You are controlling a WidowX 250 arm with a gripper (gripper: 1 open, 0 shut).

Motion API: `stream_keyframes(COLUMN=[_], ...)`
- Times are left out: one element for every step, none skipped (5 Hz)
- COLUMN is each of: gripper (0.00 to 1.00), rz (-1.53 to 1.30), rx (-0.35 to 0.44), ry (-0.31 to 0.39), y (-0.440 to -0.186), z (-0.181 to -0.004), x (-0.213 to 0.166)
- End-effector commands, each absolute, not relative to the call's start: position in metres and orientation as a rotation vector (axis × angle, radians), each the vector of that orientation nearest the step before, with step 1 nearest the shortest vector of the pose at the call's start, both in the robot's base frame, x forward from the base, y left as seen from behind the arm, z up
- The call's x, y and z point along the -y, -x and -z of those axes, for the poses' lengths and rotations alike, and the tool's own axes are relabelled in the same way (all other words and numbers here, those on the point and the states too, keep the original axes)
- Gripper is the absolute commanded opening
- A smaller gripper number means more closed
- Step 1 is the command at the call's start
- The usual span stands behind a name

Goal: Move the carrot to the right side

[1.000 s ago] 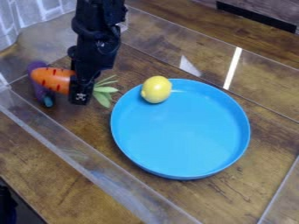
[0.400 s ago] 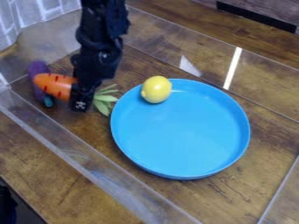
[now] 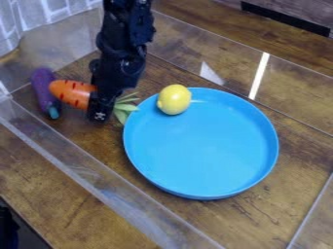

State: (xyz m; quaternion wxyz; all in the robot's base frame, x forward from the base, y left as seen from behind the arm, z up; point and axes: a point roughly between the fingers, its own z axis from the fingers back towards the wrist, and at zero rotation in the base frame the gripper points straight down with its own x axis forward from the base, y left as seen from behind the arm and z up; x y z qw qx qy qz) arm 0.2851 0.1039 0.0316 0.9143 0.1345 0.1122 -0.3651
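The small orange toy carrot [image 3: 73, 92] shows a bright orange body crossed by dark ridge lines, with a rounded end at the left of the view. Its leafy top [image 3: 127, 106] is pale green, splayed into several strands. The carrot is held toward the left of the view, just above the brown wood-patterned bench [image 3: 196, 222], between the purple toy eggplant and the blue plate. Part of the body is covered by the black robot gripper [image 3: 99, 100], so its full length cannot be inspected. The gripper is closed to a narrow grip on the carrot, near the leafy end.

Count of items: one carrot; one slim purple toy eggplant [image 3: 45, 88], just beside the carrot's rounded end; one round yellow toy lemon [image 3: 173, 99], at the upper left edge of the plate as viewed; one round, bright blue plate [image 3: 202, 146], its left rim near the tips of the carrot's leaves; one gripper, on one black robot arm [image 3: 124, 34] entering from the top of the view. A transparent panel [image 3: 111, 185] crosses the lower left.
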Motion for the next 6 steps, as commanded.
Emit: stream_keyframes(gripper=[1.00, 1.00, 0.00, 0.00, 0.00, 0.00], rz=[0.692, 0.632, 0.612, 0.586, 0.603, 0.624], rx=[-0.201, -0.214, -0.217, -0.230, -0.227, -0.221], ry=[-0.313, -0.304, -0.311, -0.312, -0.319, -0.319], y=[-0.295, -0.291, -0.294, -0.295, -0.284, -0.273], z=[-0.041, -0.036, -0.045, -0.056, -0.064, -0.068], x=[-0.101, -0.099, -0.100, -0.102, -0.103, -0.104])
